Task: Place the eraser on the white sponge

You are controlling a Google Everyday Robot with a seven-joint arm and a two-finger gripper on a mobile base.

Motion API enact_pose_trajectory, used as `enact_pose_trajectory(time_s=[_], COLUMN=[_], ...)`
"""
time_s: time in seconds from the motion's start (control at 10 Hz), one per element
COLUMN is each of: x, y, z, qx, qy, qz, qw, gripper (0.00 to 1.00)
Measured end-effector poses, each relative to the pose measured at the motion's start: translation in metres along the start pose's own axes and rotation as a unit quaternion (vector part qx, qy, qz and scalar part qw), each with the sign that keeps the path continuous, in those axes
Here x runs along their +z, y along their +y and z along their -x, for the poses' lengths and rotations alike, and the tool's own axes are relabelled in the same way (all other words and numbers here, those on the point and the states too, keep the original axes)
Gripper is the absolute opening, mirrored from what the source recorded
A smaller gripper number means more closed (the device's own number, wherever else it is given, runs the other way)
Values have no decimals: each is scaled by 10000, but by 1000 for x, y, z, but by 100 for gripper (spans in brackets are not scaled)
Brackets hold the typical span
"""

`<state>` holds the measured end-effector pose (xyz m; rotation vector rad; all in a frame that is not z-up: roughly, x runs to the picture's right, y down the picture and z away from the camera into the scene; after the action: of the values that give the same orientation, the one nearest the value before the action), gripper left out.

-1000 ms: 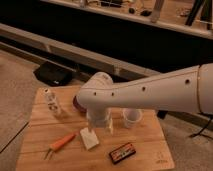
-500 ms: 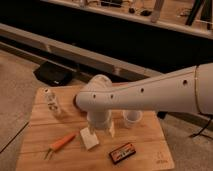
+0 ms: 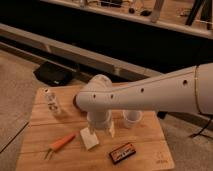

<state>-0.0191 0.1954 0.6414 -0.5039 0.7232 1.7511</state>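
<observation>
The gripper [image 3: 101, 132] hangs over the wooden table [image 3: 150, 137] with its jaws spread wide and nothing in them, just beside the white sponge [image 3: 89, 138], while the eraser [image 3: 123, 152] lies flat and slantwise near the table's front edge, apart from both. Coming straight down here would likely nudge or grab the sponge instead. The eraser is thin, so a shallow or misaligned pinch could skid it off the edge, and a sideways swing could clip the cup [image 3: 132, 119].
</observation>
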Motion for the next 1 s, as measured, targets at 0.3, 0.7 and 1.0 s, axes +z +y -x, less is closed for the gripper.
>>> enact_pose_trajectory(time_s=[0.3,0.7,1.0], x=[-8,-16,-13], y=[4,-26,-31], z=[28,20,12], qx=[125,324,339], qy=[-360,-439,-360], qz=[440,307,248], qw=[9983,9980,9985], gripper=[65,65,65])
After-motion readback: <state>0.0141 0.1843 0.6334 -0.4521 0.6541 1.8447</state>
